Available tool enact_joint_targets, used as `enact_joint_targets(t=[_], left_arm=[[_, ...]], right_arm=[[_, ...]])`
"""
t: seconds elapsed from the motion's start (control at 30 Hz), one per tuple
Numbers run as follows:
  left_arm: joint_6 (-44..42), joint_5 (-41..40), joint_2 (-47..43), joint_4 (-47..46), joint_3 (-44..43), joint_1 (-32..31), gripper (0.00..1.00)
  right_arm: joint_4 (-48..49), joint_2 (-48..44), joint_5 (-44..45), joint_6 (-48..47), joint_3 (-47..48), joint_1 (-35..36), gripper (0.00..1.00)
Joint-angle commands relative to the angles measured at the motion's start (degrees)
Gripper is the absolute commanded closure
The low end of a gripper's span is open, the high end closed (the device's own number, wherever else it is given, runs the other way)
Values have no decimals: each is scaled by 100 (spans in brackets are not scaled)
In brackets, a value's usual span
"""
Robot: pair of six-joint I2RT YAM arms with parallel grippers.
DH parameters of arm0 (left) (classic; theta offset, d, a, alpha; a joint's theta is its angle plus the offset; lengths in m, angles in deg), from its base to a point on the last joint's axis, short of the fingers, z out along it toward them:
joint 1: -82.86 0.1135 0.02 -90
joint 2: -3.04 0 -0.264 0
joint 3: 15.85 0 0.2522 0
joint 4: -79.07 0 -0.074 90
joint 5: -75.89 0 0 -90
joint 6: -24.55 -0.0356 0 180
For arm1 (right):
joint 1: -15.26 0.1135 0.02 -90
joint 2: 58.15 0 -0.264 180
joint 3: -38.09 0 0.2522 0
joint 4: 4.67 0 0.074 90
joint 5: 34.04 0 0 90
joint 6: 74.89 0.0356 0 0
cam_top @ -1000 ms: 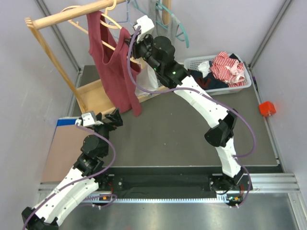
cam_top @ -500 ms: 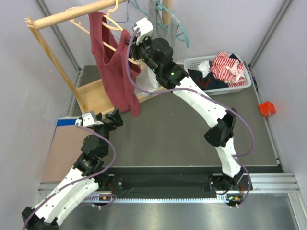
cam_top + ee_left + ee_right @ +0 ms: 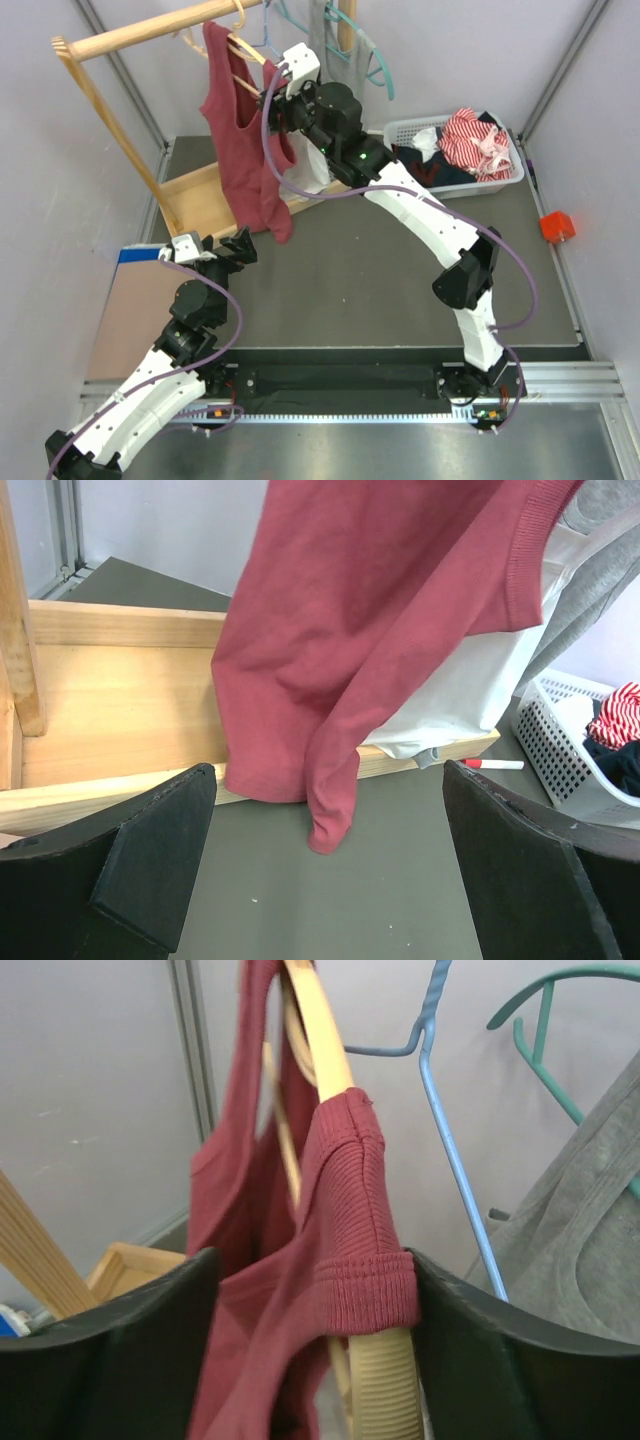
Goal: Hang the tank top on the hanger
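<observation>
The maroon tank top (image 3: 245, 150) hangs from the tan wooden hanger (image 3: 243, 52) on the rack's rail, its hem brushing the rack's base. In the right wrist view its ribbed strap (image 3: 355, 1220) sits over the hanger's (image 3: 320, 1040) ridged arm end. My right gripper (image 3: 270, 98) is up at that shoulder, open, and its jaws (image 3: 312, 1280) straddle the strap and the hanger end; the strap's edge touches the right finger. My left gripper (image 3: 240, 245) hovers well above the table, open (image 3: 330, 880) and empty, facing the top's hem (image 3: 330, 830).
The wooden rack (image 3: 130, 35) also carries a blue wire hanger (image 3: 450, 1160), a teal hanger (image 3: 372, 55) and a grey top (image 3: 590, 1230). A white garment (image 3: 470, 690) hangs behind the maroon one. A white laundry basket (image 3: 505, 178) and a red object (image 3: 557, 226) lie to the right.
The right jaws have spread apart from a tight grip on the strap. The hanger and top have swung a little toward the right. The left arm has stayed still.
</observation>
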Motion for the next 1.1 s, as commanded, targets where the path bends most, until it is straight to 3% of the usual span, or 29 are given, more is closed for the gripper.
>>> enact_joint_targets(t=[0.0, 0.1, 0.3, 0.43, 0.6, 0.8, 1.07], left_arm=[[41, 20, 25, -108, 7, -4, 1], [32, 3, 7, -99, 7, -13, 1], [41, -6, -37, -55, -2, -4, 1], [-12, 38, -37, -64, -2, -4, 1], [-65, 73, 33, -28, -46, -13, 1], [-91, 21, 86, 16, -81, -4, 1], [-126, -32, 86, -11, -64, -4, 1]], right_arm=[[97, -851, -64, -167, -242, 55, 15], [106, -1211, -82, -263, -602, 90, 0], [306, -2353, 67, -492, -1945, 318, 0], [475, -3503, 383, -633, -3577, 608, 0], [571, -4621, 1077, -36, -5399, 565, 0], [737, -6167, 903, 1458, -8103, -594, 0], [396, -8365, 1157, 2179, -9918, -1483, 0]])
